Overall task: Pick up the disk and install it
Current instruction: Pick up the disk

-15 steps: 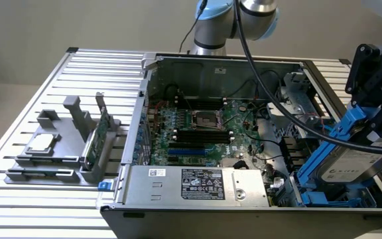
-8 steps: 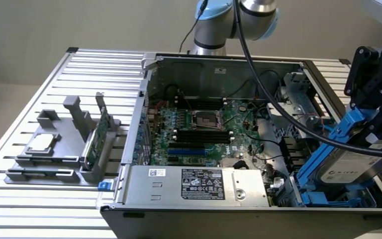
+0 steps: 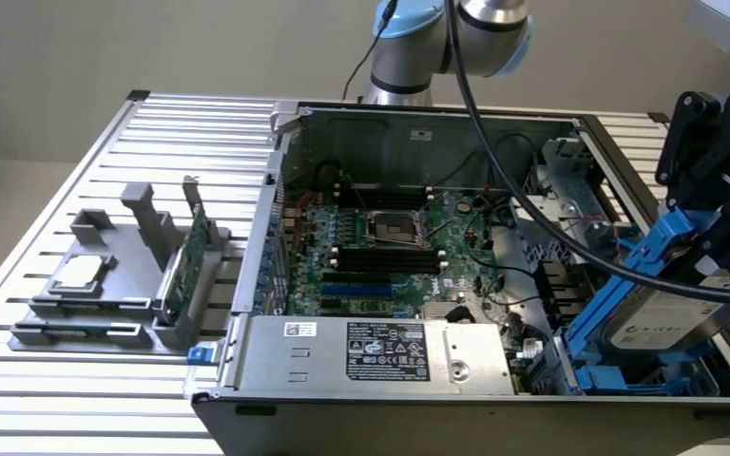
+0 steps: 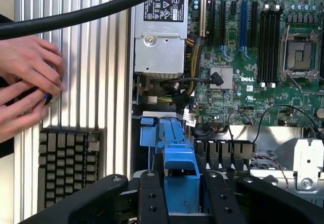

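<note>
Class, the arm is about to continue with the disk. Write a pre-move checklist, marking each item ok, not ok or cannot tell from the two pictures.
1. Disk held by the gripper: ok, its blue frame sits clamped between the fingers.
2. Disk seated in the drive bay: not ok, it hangs tilted above the bay.
3. Black cable clear of the disk: cannot tell, it crosses in front of it.
4. Person's hands outside the computer case: ok, beside it over the slatted table.
5. Chip and green card out of the way: ok, on the grey holder at the exterior view's left.
</note>
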You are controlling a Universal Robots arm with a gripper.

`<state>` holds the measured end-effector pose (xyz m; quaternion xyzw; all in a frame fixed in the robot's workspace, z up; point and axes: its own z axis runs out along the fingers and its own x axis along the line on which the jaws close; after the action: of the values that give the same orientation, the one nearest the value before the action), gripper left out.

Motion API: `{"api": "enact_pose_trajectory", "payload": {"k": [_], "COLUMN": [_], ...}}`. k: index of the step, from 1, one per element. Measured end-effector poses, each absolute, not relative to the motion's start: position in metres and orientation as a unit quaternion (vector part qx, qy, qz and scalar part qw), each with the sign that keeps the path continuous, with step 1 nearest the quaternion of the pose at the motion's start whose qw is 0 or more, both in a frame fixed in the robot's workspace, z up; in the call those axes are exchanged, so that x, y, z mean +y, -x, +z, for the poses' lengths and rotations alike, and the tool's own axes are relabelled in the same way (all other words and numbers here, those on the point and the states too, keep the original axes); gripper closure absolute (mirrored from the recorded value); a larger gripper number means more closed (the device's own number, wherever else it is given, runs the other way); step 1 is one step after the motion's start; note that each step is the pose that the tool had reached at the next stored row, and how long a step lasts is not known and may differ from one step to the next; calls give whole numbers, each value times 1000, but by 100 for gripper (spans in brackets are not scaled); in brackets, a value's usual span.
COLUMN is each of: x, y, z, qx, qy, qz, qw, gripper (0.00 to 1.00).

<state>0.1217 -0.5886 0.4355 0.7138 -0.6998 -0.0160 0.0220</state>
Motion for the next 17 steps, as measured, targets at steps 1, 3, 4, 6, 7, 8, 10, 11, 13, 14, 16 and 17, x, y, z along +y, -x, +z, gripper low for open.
{"api": "enact_pose_trajectory", "payload": {"k": [1,3,4,6,7,8,10,11,13,14,16,17], "x": [-589,-589,-589,-589,-589,-589,-589,-589,-589,-589,-589,-589], "y": [-122,-122,-122,-122,-122,-122,-122,-122,-122,-122,-122,-122], "z": [435,435,435,434,434,433,433,432,432,431,430,430], "qx": [-700,-701,-701,-702,-702,-702,-703,-703,-703,-703,-704,-704], "qy": [-714,-713,-713,-712,-712,-711,-711,-711,-710,-710,-710,-710], "qz": [-16,-17,-17,-17,-18,-18,-17,-17,-17,-17,-17,-17], "qw": [22,21,21,21,20,20,20,19,18,18,18,18], "gripper": [67,67,67,67,67,67,67,67,67,67,67,67]}}
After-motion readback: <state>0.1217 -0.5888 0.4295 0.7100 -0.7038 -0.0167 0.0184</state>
